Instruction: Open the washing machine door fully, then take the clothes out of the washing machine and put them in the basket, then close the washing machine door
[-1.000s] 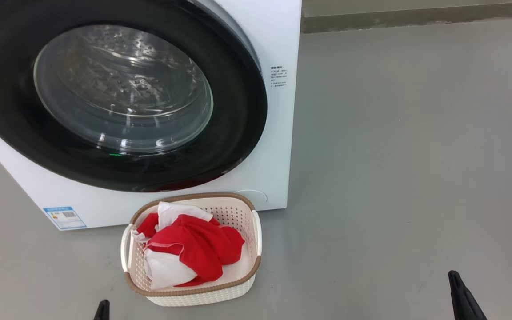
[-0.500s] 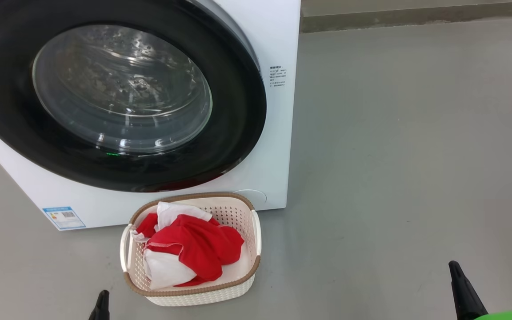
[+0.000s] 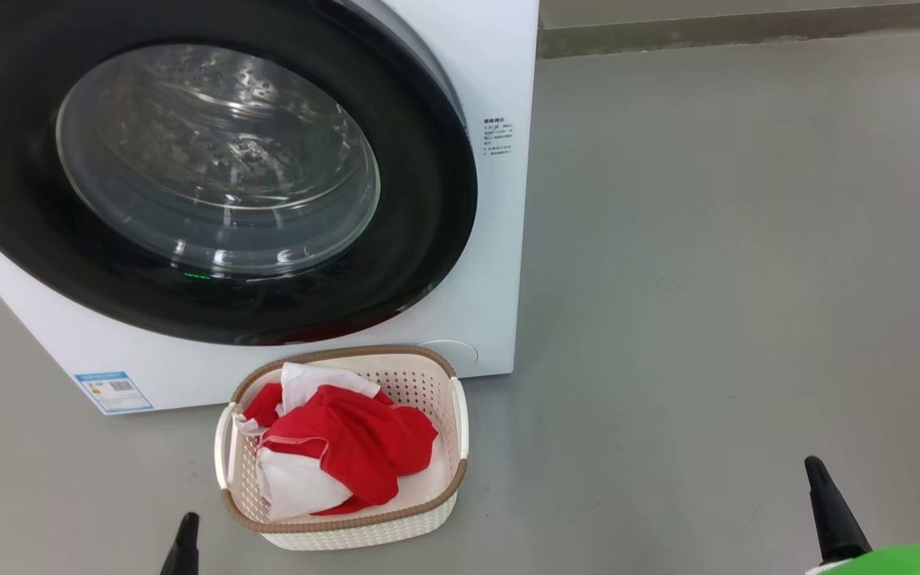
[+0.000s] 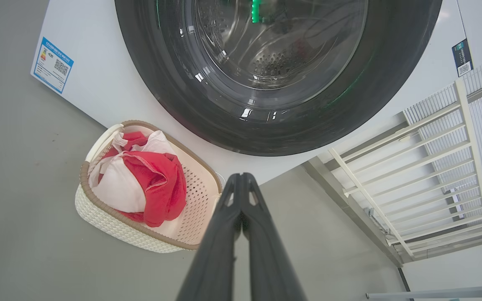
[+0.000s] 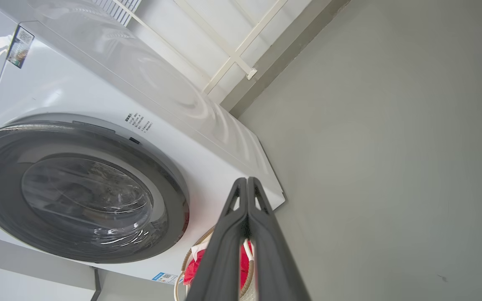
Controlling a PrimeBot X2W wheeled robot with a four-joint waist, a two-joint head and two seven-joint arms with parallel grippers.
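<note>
Clothes (image 3: pixel 348 447), red with white panels, lie heaped in the basket (image 3: pixel 348 529); the basket stands on the grey floor (image 3: pixel 707 279) close against the lower front of the washing machine (image 3: pixel 500 263), though whether its rim touches the white panel cannot be told. Directly above it the washing machine door (image 3: pixel 212 172) sits shut against the front; its black rim is glossy, and the perforated steel drum shows through the clear glass bowl. A blue sticker (image 3: pixel 113 391) sits at the machine's lower left corner; small printed lines (image 3: pixel 498 137) sit to the right of the door. The left gripper (image 4: pixel 241 177) is near the basket's front left corner in the head view; its jaws are pressed together tip to tip and hold nothing. The right gripper (image 5: pixel 247 182) is well apart to the right, over bare floor; its jaws are likewise closed and empty. A white railing (image 4: pixel 433 159) stands beyond the machine's side in the left wrist view.
</note>
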